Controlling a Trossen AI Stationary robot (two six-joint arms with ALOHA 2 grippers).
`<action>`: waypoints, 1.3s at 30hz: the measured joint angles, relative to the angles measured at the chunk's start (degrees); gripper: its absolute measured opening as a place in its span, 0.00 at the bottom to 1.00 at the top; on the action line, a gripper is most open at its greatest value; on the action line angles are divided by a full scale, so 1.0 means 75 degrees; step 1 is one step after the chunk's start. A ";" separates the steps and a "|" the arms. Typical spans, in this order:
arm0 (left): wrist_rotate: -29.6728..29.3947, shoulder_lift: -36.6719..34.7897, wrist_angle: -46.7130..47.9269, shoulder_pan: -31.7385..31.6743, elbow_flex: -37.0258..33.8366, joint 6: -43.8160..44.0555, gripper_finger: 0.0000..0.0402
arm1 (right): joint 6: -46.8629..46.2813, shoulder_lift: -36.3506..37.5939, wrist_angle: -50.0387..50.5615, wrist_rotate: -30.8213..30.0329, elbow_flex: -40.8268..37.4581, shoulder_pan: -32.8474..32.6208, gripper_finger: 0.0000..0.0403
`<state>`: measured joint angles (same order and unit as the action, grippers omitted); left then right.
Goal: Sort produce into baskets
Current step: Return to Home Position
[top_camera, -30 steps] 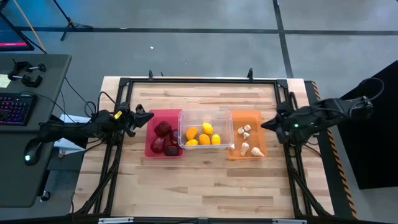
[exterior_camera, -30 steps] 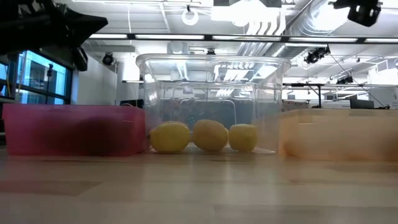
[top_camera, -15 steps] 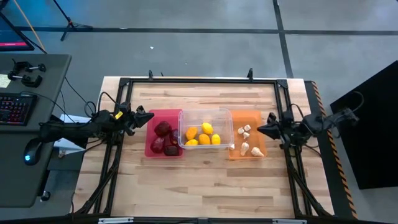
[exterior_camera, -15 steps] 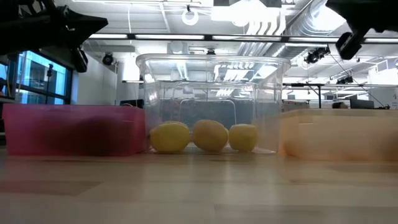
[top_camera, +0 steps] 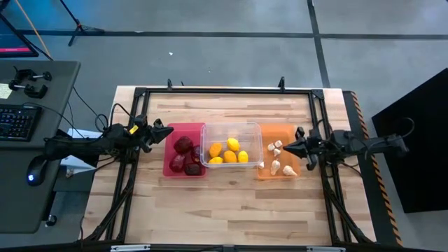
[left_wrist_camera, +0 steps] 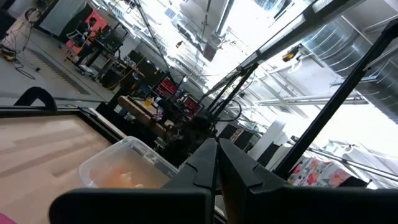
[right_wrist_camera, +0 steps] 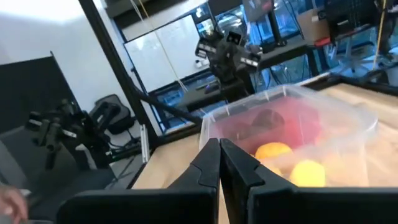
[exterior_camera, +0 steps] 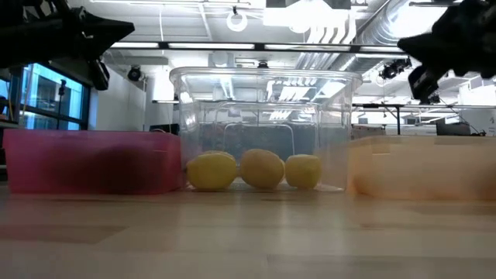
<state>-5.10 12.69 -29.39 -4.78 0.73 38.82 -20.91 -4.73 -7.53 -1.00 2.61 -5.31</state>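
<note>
From above, you see the 3 baskets side by side at mid-desk (top_camera: 210,210), with all the produce sorted: dark red lumps (top_camera: 183,145) in the red basket (top_camera: 167,150), lemons (top_camera: 229,155) in the clear basket (top_camera: 231,125), garlic bulbs (top_camera: 276,166) in the orange basket (top_camera: 281,131). The left tool (top_camera: 168,131) sits just beside the red basket's outer edge. The right tool (top_camera: 287,147) hangs over the orange basket's outer edge, tips toward the garlic. In the low view the right tool is above the orange rim and apart from it, and 3 lemons show through the clear wall. Each wrist view shows its own jaws pressed together with nothing between them, so both tools are closed and empty. I judge only the retreat home remains. The risk is on your right: if that arm dips while pulling back, its tips could catch the orange rim, drag the basket or scatter garlic.
</note>
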 joint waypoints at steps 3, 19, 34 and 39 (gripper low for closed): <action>0.0000 0.0003 0.0001 -0.0001 0.0000 0.0001 0.01 | -0.0013 -0.0007 -0.0244 0.0236 -0.0271 0.0078 0.00; -0.0001 0.0006 0.0006 0.0000 0.0000 0.0001 0.01 | -0.0180 -0.0239 0.0970 0.0137 -0.0253 0.0075 0.00; -0.0003 0.0006 0.0006 0.0000 0.0000 0.0001 0.01 | -0.0153 -0.0239 0.0982 0.0137 -0.0250 0.0075 0.00; -0.0002 0.0006 0.0005 0.0000 0.0000 0.0001 0.01 | -0.0153 -0.0239 0.0982 0.0134 -0.0248 0.0075 0.00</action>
<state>-5.12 12.73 -29.35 -4.78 0.73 38.83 -22.06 -6.52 -0.16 0.01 0.75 -4.75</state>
